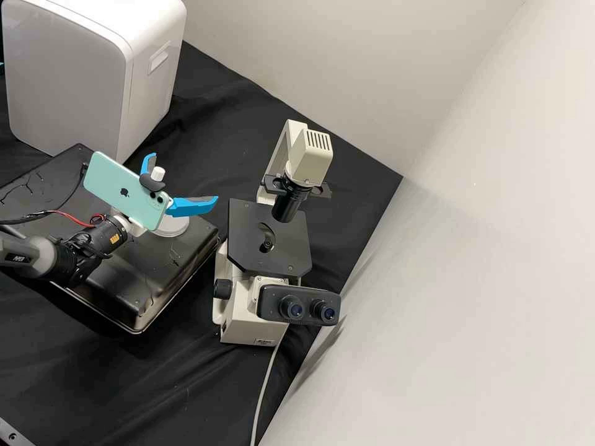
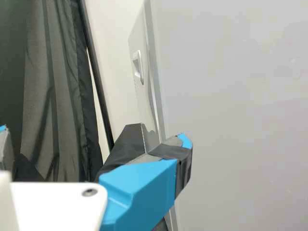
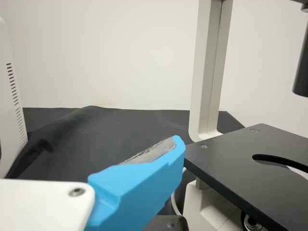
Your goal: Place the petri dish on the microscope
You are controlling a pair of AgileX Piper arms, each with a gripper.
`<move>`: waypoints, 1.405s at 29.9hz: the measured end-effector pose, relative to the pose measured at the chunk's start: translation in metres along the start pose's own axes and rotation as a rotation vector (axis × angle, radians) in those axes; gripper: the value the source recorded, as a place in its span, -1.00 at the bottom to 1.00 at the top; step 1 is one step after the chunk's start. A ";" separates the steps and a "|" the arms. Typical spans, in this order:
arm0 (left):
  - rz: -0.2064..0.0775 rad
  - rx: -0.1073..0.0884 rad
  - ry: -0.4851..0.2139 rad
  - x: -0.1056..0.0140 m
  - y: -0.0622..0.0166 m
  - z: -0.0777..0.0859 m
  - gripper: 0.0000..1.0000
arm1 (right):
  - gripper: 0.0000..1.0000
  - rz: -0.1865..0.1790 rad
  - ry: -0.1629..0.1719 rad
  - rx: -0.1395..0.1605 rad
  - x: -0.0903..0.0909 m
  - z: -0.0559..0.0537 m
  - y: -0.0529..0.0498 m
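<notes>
The cream microscope (image 1: pixel 238 310) has nothing on its flat black stage (image 1: pixel 269 241), so the placing looks not yet done. Just beside the stage, the right pincer (image 1: pixel 183 178) hangs spread, pinching nothing. The left pincer (image 2: pixel 94 134), also spread, sits close to a pale grey panel (image 2: pixel 231 96). I cannot tell where the petri dish lies.

Right arm (image 1: pixel 43 254) cut off by high view's left edge. Phone (image 1: pixel 127 191) on its wrist hides body of right gripper (image 1: pixel 183 178). Pale round thing (image 1: pixel 173 228) beneath half hidden, kind unclear. White box (image 1: pixel 93 68) cropped at top. Microscope (image 1: pixel 266 272) cable (image 1: pixel 263 384) runs off bottom edge. Left gripper (image 2: pixel 91 135): far finger (image 2: pixel 2 129) mere sliver at picture's edge.
</notes>
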 end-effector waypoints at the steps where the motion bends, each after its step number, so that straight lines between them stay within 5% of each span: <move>1: 0.000 0.000 0.000 0.000 0.0000 0.000 1.00 | 1.00 0.000 0.000 0.000 0.000 0.000 0.000; 12: -0.001 -0.002 -0.006 0.000 -0.0001 0.001 1.00 | 1.00 0.000 0.000 0.000 0.000 0.000 0.000; 17: -0.032 -0.061 -0.040 -0.006 -0.0063 0.003 1.00 | 1.00 0.000 0.000 0.000 0.000 0.000 0.000; 23: -0.039 -0.135 -0.077 -0.027 -0.0045 0.013 1.00 | 1.00 0.000 0.000 0.000 0.000 0.000 0.000; 31: -0.057 -0.141 -0.147 -0.056 -0.0066 0.030 1.00 | 1.00 0.000 0.000 0.000 0.000 0.000 0.000; 42: -0.045 -0.159 -0.291 -0.098 -0.0079 0.057 1.00 | 1.00 0.000 0.000 0.000 0.000 0.000 0.000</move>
